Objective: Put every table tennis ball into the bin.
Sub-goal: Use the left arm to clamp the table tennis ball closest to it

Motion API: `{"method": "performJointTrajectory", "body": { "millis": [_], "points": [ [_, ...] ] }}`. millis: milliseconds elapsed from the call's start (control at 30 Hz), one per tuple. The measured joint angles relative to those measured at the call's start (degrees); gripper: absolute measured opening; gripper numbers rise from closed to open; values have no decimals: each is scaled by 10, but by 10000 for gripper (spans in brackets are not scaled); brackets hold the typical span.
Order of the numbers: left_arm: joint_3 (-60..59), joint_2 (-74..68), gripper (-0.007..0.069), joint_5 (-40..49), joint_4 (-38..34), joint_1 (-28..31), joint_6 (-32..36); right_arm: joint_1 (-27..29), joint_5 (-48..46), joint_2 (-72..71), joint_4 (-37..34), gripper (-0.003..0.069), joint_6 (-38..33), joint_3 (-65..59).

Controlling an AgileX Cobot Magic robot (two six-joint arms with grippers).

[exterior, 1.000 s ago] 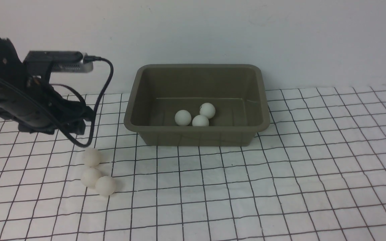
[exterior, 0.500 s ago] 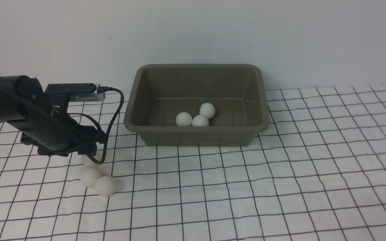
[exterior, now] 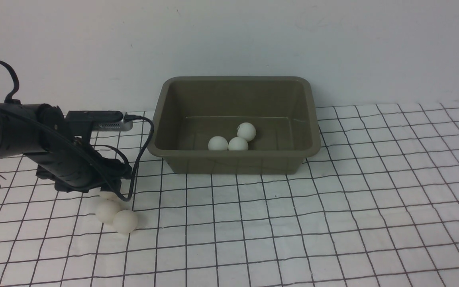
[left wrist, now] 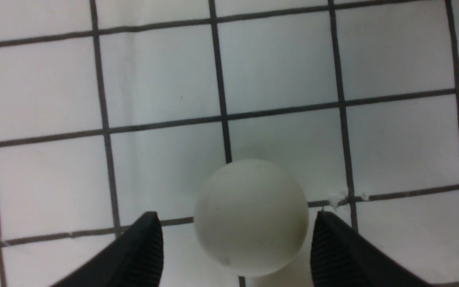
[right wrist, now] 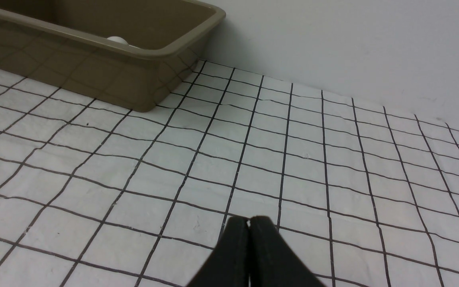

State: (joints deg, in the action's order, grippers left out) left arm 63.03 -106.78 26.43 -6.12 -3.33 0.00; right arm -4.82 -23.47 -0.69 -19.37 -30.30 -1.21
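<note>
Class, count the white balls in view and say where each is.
6: three in the bin; three on the table, one beside another, the third between the left gripper's open jaws.

bin rim (exterior: 233, 153) bars low entry
</note>
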Motion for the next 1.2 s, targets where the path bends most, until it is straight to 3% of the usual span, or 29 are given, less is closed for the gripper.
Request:
{"method": "performJointTrajectory", "body": {
  "millis": [600,800,1200],
  "points": [
    [0,-35,446,-43,-25,-7,21,0,0,0,0,-18,0,0],
    [0,-43,350,-44,-25,-7,21,0,0,0,0,-18,0,0],
    [58,19,350,0,-13,-4,19,0,0,0,0,-18,0,0]
  ]
}}
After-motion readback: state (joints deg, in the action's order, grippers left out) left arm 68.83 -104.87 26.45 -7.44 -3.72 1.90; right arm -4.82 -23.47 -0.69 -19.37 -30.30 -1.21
